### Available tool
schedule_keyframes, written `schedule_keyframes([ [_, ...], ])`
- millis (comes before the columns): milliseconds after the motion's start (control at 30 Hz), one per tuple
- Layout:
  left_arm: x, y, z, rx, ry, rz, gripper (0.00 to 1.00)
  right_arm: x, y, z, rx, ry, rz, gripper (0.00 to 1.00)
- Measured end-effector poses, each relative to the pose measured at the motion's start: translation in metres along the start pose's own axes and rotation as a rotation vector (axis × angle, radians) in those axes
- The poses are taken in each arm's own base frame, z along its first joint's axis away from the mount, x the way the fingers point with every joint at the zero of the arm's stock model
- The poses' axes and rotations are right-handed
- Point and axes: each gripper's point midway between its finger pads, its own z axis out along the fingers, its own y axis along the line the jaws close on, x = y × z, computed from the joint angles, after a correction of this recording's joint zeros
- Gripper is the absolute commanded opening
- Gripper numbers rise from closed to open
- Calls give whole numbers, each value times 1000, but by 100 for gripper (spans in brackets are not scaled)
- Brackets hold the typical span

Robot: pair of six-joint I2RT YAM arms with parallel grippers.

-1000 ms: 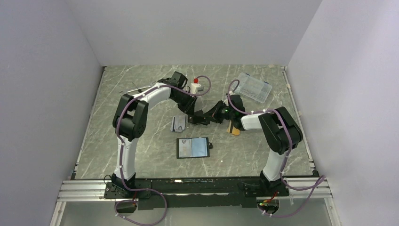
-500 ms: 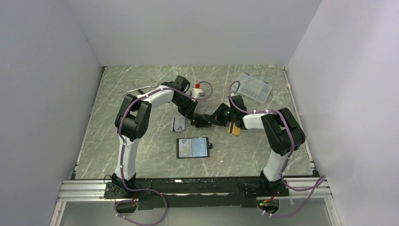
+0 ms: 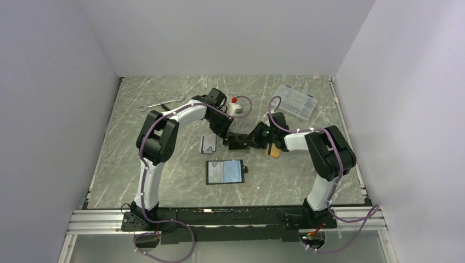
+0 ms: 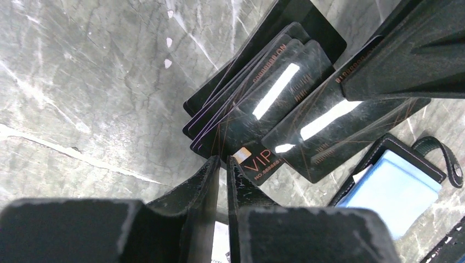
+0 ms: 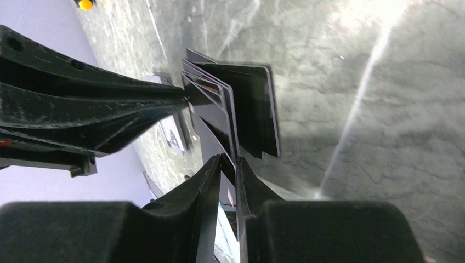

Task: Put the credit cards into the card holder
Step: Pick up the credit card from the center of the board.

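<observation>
Several black credit cards with copper "VIP" print are fanned out just above the table, between my two grippers. My left gripper is closing on the fan's near corner. My right gripper is slightly open around one black card, seen edge-on and slid partly out of the fan. An orange-tan card lies under the right arm. The card holder lies open on the table in front of the grippers. Its pale blue inside and snap tab show.
A grey-white card lies left of the grippers. A white bottle with a red cap, a wrench and a clear plastic box are at the back. Low rails edge the table.
The left arm's wrist has swung right and nearer, uncovering the wrench. The grippers stay together at the cards. The right arm has moved a little right and down.
</observation>
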Motion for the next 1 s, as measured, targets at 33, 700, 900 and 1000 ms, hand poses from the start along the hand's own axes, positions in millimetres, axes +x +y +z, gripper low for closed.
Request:
schedule_keyframes([
  [33,0,1,0,-8,1,2,15,2,-2,-1,2,5,8,22],
  [700,-7,6,1,-58,9,37,7,26,-21,-17,-95,40,197,20],
  [900,-11,8,3,-77,9,49,4,20,-12,-26,-128,23,188,11],
  [1000,-12,9,3,-81,10,49,9,15,-6,-31,-143,9,177,6],
])
